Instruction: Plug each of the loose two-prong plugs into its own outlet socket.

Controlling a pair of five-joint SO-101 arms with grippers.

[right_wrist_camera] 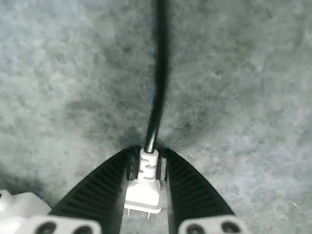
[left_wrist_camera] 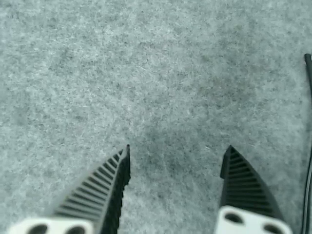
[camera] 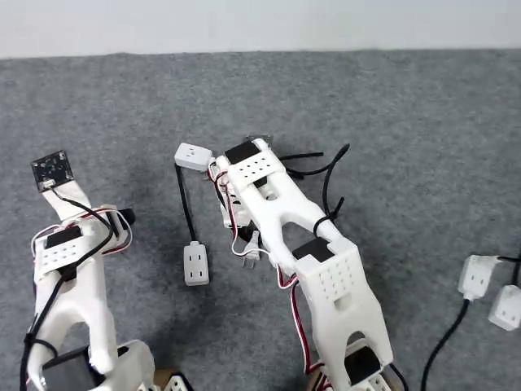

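Between the right gripper's [right_wrist_camera: 146, 153] jaws sits a white 2-prong plug [right_wrist_camera: 144, 187], clenched tight, its black cord [right_wrist_camera: 158, 73] running straight ahead of the tips across grey carpet [right_wrist_camera: 243, 97]. The left gripper [left_wrist_camera: 178, 147] stands released, jaws wide apart above the carpet, a second cord [left_wrist_camera: 308, 73] off to one side. White sockets [camera: 195, 265] lie on the carpet.

Outlet socket [camera: 508, 307] cropped at edge

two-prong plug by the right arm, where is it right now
In the right wrist view the two-prong plug sits gripped in the right tool, prongs toward the camera, its black cord running away over the grey mat.
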